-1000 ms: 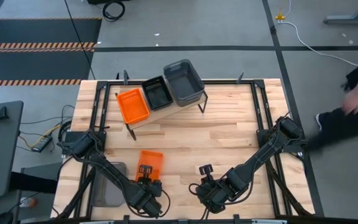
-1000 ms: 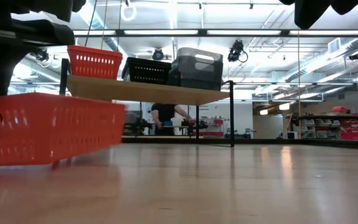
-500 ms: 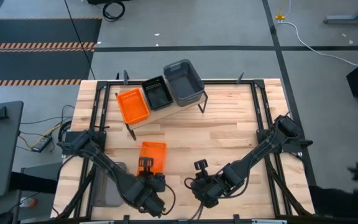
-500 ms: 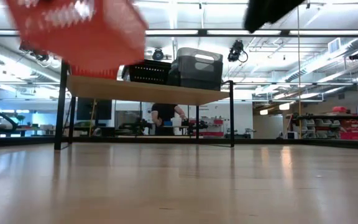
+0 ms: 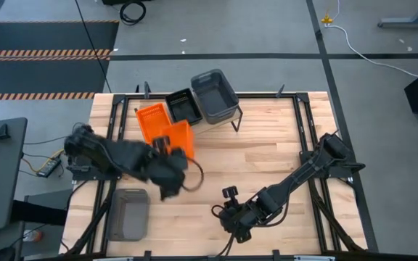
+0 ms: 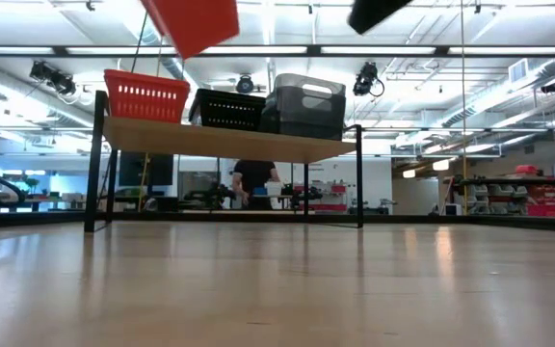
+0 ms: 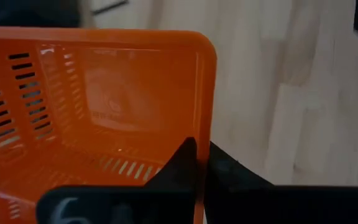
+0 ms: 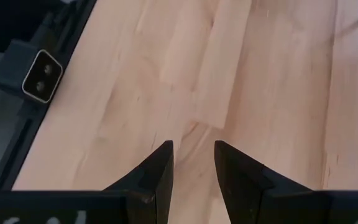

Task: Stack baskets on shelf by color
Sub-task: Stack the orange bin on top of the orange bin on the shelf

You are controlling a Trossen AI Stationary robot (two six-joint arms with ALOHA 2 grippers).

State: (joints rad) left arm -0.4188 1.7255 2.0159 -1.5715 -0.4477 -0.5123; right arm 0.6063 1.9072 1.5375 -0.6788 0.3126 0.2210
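Note:
My left gripper point(image 5: 163, 145) is shut on an orange basket point(image 5: 180, 138), carried high in the air point(image 6: 193, 21) above the near edge of the shelf point(image 6: 229, 142). On the shelf stand an orange basket point(image 5: 151, 119), a black mesh basket point(image 5: 183, 106) and a grey basket point(image 5: 214, 94), side by side on their bottoms. Another grey basket point(image 5: 127, 214) rests on the table's near left corner. My right gripper point(image 8: 193, 163) hangs open over bare tabletop near the near edge point(image 5: 228, 193). The other baskets are in view. My left gripper pinches the rim of one side wall point(image 7: 199, 134) of the orange basket, close to a corner. One finger point(image 7: 180, 163) is inside the basket and the other point(image 7: 232, 172) outside. The basket is lifted clear of table and shelf, and tilted.
Black frame rails run along the tabletop's left and right sides point(image 5: 305, 130). Open tabletop lies between the shelf and my right arm point(image 5: 267, 156). A person stands far off in the room behind the shelf point(image 6: 253, 183).
My left gripper has lifted the orange basket off the table near the near edge and carried it up and toward the far edge, to the shelf's front. My right gripper has drifted slightly left. A person at the table's right side has left the high view.

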